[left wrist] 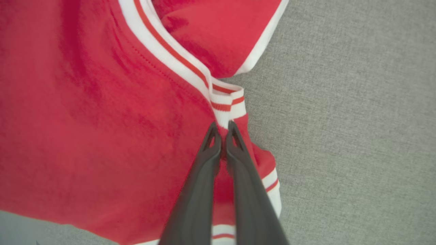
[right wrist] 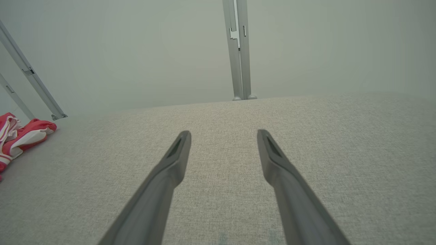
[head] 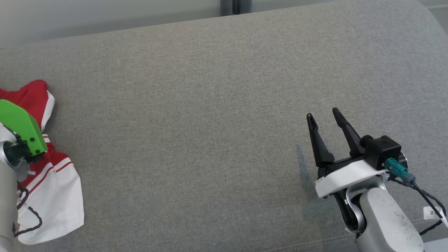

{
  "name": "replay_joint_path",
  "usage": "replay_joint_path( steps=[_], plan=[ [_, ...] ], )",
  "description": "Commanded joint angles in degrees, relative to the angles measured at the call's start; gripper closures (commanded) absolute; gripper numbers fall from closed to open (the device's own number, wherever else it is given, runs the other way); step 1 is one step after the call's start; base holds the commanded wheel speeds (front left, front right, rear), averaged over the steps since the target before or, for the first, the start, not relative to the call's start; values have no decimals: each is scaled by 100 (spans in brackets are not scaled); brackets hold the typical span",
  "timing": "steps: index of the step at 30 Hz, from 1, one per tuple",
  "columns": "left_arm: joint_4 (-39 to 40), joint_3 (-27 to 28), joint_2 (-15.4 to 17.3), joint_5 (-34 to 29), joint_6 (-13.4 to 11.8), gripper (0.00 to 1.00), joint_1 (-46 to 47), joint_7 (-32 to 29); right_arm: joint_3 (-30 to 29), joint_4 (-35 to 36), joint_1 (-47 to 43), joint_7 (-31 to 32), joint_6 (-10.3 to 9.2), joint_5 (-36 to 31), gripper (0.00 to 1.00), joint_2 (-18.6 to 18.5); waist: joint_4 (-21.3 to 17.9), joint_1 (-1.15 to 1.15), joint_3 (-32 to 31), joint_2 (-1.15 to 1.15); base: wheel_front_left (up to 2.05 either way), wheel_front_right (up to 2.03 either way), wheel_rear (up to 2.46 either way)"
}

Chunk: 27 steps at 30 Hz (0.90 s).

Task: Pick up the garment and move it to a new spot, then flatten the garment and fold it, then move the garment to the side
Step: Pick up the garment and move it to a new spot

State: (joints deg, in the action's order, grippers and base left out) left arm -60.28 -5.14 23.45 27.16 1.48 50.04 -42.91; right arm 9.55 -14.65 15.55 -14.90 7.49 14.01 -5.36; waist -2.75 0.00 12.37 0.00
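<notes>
Lowest in the head view, my right gripper [head: 322, 114] hangs over grey fabric [head: 210, 122], fingers wide and empty; the garment [head: 56, 189] — red, white panels, striped trim — lies crumpled far left. Left wrist view: my left gripper [left wrist: 223, 125] pinches red cloth just below the striped trim, fingers nearly touching. Right wrist view: fingers wide apart — garment well off left.

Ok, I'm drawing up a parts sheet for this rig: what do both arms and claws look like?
The right claw and left claw each have two long, dark, tapering fingers with hollowed tips. Behind the right one: white bracket, black block, teal plug with black braided cable, white tag, speckled silver forearm. The left arm has a green cover and black cable.
</notes>
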Motion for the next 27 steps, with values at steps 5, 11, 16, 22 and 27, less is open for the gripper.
replay_joint_path(
  steps=[5, 11, 16, 22, 27],
  plan=[
    [-51, -68, -4, 11, 135, 100, 111, 81, -22, -42, -72, -18, 0, -9, 0, -15, 30, 0, -108, 0, 0, 0, 0],
    [-40, -159, -47, 18, 284, 100, 101, 209, 1, -102, -129, -18, 0, 19, 0, -20, 36, 0, -308, 0, 0, 0, 0],
    [203, -357, -62, 3, 499, 100, 7, 472, 5, -121, -265, -18, 0, 59, 0, 16, -17, 0, -649, 0, 0, 0, 0],
    [864, -667, -52, 78, 604, 100, -118, 705, -56, -142, -442, -18, 0, 88, 0, -20, -42, 0, -868, 0, 0, 0, 0],
    [1821, -1135, -201, 264, 604, 100, -264, 715, -50, -172, -504, -18, 0, 88, 0, -7, -94, 0, -1043, 0, 0, 0, 0]
  ],
)
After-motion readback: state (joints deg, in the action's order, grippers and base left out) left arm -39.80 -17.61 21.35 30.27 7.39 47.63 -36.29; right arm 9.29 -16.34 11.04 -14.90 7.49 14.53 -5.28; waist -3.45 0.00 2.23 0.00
